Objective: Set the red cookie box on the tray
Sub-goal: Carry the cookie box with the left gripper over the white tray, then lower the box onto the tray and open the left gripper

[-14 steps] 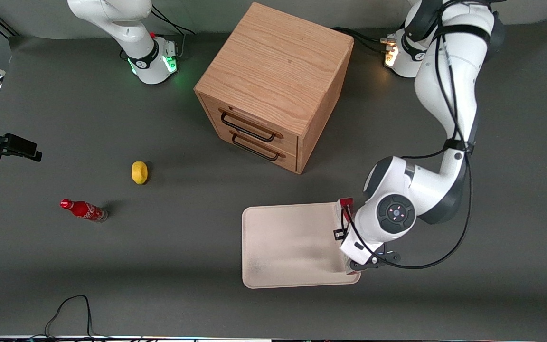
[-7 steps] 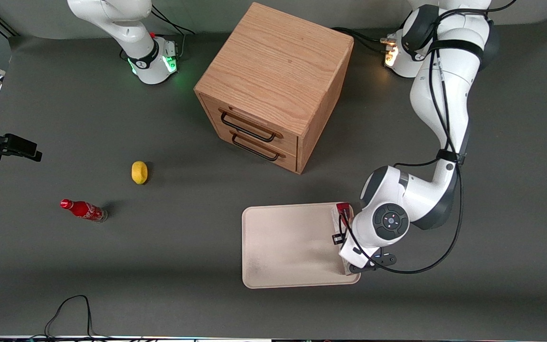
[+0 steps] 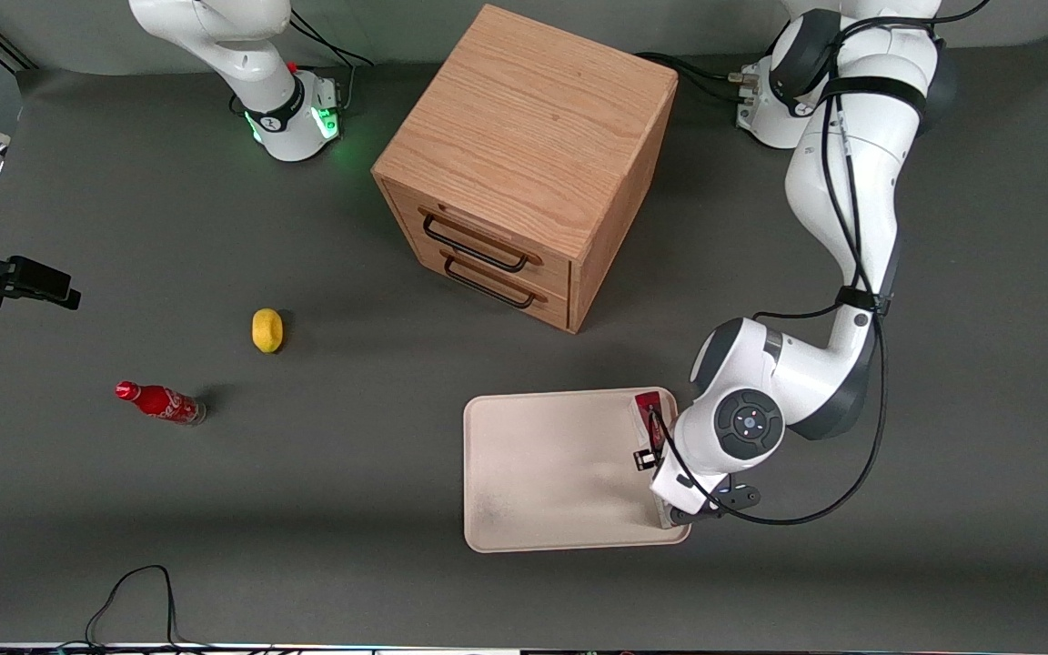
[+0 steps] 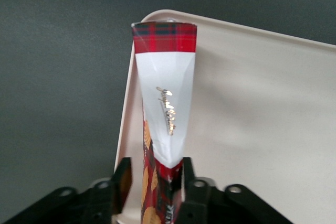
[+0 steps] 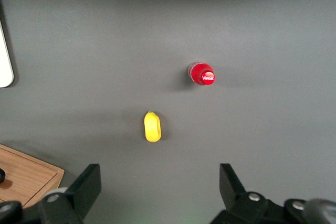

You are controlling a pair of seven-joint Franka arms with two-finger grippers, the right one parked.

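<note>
We find the task at its placing step. The gripper (image 4: 152,182) is opening around the red cookie box (image 4: 164,124), one finger on each long side, with the box over the tray (image 3: 542,473) along the tray's short edge toward the working arm's end of the table. In the wrist view the box runs lengthwise just inside that rim, its plaid end near a rounded corner of the tray. In the front view mainly the other end of the box (image 3: 648,411) shows, at the tray corner nearest the wooden drawer cabinet (image 3: 524,164).

We judge that the box is positioned but its release is already under way. We cannot tell whether its underside already rests on the tray floor or hangs just above it. The next move, in our judgement, calls for parting the fingers fully and lifting straight up clear of the box. The box sits close to the rim, so a sideways nudge on release could tip it onto the edge.

The wrist and forearm cover most of the box and the gripper in the front view. The box end nearest the wrist camera is cut off. A yellow lemon (image 3: 267,329) and a red soda bottle (image 3: 160,403) lie well apart from the tray, toward the parked arm's end.
</note>
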